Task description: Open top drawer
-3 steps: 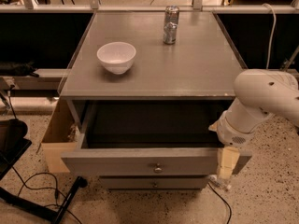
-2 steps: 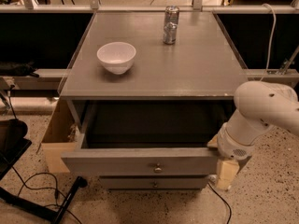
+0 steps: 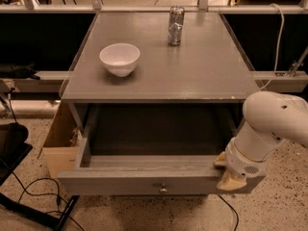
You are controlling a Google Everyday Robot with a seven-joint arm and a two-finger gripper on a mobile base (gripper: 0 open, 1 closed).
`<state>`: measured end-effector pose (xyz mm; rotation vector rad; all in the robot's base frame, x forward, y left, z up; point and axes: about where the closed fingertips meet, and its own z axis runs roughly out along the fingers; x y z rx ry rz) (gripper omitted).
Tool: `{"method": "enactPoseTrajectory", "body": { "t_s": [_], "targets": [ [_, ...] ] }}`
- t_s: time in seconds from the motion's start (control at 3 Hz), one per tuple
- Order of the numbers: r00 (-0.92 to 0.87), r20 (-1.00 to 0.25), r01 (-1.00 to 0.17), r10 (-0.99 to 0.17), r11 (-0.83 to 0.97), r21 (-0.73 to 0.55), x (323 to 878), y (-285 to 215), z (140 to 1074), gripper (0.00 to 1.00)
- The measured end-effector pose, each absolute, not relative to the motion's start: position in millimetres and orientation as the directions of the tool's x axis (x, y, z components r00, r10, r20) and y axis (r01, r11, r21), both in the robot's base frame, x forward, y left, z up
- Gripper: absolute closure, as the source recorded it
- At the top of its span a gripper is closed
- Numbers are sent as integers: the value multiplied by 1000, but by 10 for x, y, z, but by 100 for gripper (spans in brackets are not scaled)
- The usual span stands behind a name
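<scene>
The top drawer (image 3: pixel 120 182) is the wide grey front with a small brass knob (image 3: pixel 163 188). It stands pulled well out from under the grey table top (image 3: pixel 192 76). Its deep grey box (image 3: pixel 154 134) shows empty inside. My gripper (image 3: pixel 228 175), on the white arm (image 3: pixel 269 129), is at the right end of the drawer front, against its top edge and corner. The lower drawer is hidden beneath the pulled-out front.
A white bowl (image 3: pixel 120 58) and a metal can (image 3: pixel 175 26) stand on the table top. A cardboard box (image 3: pixel 60 138) sits at the left of the cabinet. Black cables (image 3: pixel 33 201) and a dark object lie on the speckled floor at the left.
The drawer front has come further out toward the camera. My gripper and arm have moved down and forward with its right end.
</scene>
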<state>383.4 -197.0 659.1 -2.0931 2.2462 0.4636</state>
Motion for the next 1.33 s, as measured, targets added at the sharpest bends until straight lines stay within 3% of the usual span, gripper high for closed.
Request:
{"method": "enactPoseTrajectory", "body": {
  "t_s": [0.33,1.33],
  "targets": [
    [-83,-224,-980,-971,39,194,3818,-1983,6606,96],
    [-42,-184,-966,-982,-7,257,3456,-2114,6655,100]
  ]
}}
